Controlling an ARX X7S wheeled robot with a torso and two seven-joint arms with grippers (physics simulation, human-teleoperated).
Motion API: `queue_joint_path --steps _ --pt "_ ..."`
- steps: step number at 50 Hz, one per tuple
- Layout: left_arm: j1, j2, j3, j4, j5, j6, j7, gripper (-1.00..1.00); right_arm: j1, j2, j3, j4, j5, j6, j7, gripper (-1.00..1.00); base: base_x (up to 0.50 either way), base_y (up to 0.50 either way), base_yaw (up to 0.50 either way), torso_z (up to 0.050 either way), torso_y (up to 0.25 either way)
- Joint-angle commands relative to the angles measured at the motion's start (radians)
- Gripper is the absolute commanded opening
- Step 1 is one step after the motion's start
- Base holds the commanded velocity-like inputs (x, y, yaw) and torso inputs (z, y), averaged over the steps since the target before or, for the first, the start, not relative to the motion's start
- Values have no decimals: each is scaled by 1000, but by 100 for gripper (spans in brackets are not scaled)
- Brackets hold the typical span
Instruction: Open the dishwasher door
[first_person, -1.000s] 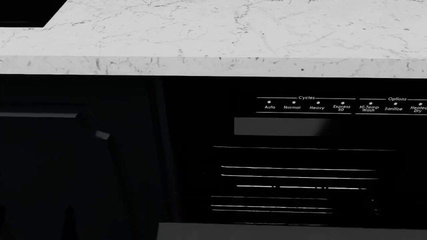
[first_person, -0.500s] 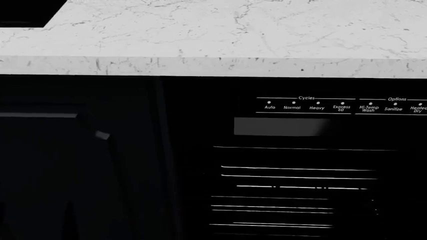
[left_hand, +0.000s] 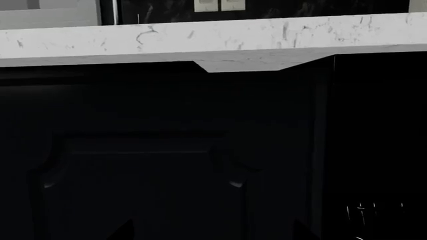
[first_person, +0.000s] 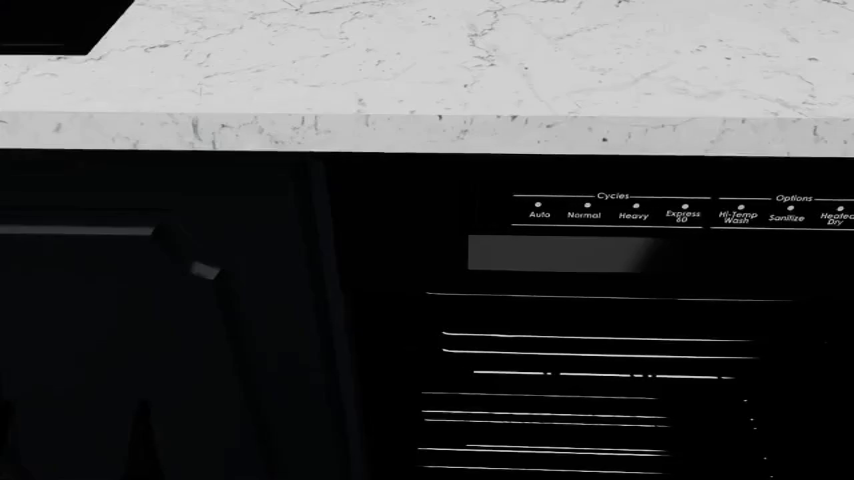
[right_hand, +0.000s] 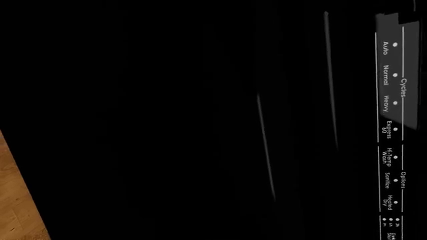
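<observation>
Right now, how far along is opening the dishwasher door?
Done: positioned close, facing the control panel. In hand: unclear; both wrist views are mostly dark and no jaws are distinguishable on the dishwasher door. Left: nothing clear; the door is already open under the countertop.

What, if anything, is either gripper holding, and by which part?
It cannot be told: neither gripper shows clearly, and no hold on the dishwasher door is visible.
</observation>
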Motion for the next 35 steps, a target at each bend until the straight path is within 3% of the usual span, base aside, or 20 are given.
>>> queue_joint_path --steps 1,35 --pt "-4 -1 4 -9 -1 6 0 100 -91 -36 -93 40 141 -95 -51 -100 0 0 3 0 0" --pt "-4 -8 16 7 -1 1 -8 100 -266 -70 -154 133 159 -201 51 -100 2 2 4 -2 0"
